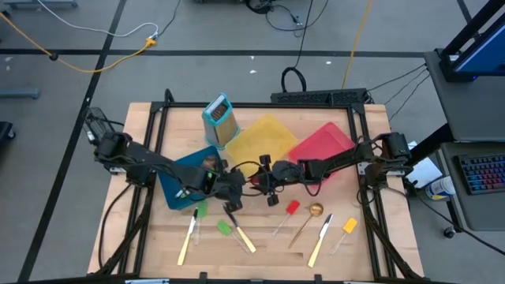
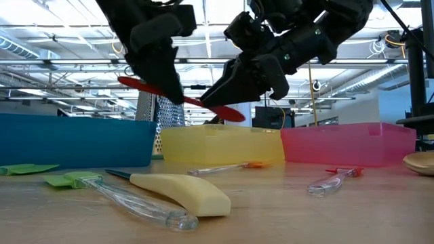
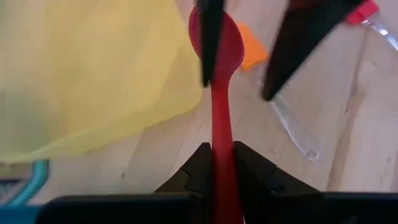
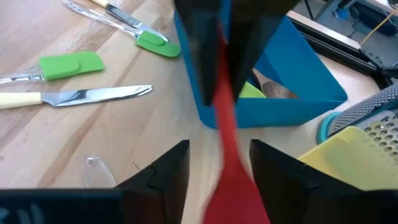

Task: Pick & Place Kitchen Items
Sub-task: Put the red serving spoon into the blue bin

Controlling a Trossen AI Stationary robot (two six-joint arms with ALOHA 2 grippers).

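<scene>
High view: a wooden table (image 1: 158, 237) on a grey floor, cables trailing behind. Left gripper (image 1: 237, 188) clamps a red spoon (image 3: 216, 37) handle above the table centre; right gripper (image 1: 264, 175) is spread around its bowl. Low view alone reveals a ceiling of beams and lights
</scene>
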